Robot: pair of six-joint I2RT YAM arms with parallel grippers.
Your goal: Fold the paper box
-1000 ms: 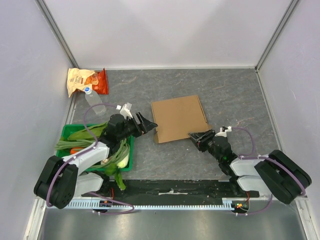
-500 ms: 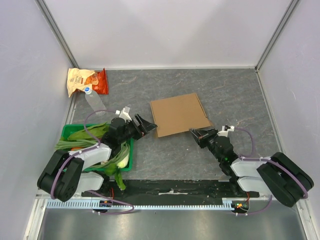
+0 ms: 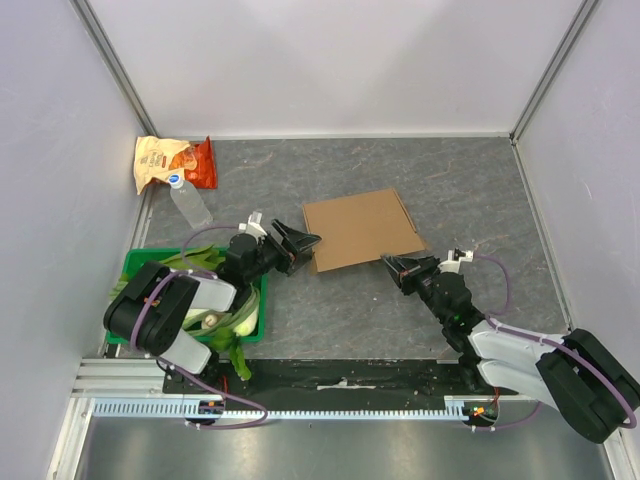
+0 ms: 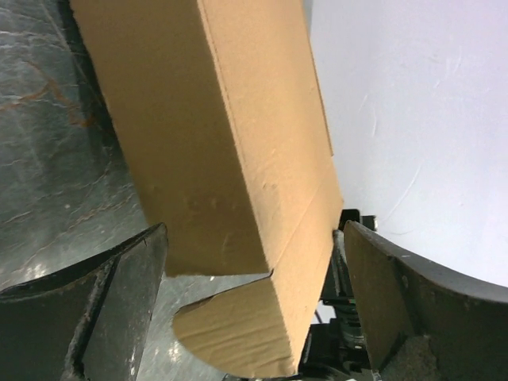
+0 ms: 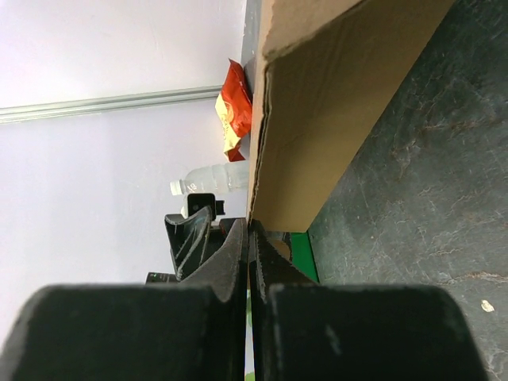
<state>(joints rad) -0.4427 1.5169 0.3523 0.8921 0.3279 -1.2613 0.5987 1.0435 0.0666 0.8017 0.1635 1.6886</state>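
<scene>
Overhead, pale walls (image 3: 330, 60) close in a dark, stone-patterned desk (image 3: 470, 180), and the paper box (image 3: 360, 228) stands partly folded near its middle. At the box's left near corner the left gripper (image 3: 300, 243) gapes wide around the cardboard. The right gripper (image 3: 392, 265) is pressed closed at the box's near edge, any pinch unclear.

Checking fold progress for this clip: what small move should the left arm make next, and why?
Probably close the left gripper: its fingers stand open on either side of a corner of the paper box, which stands partly folded.
</scene>
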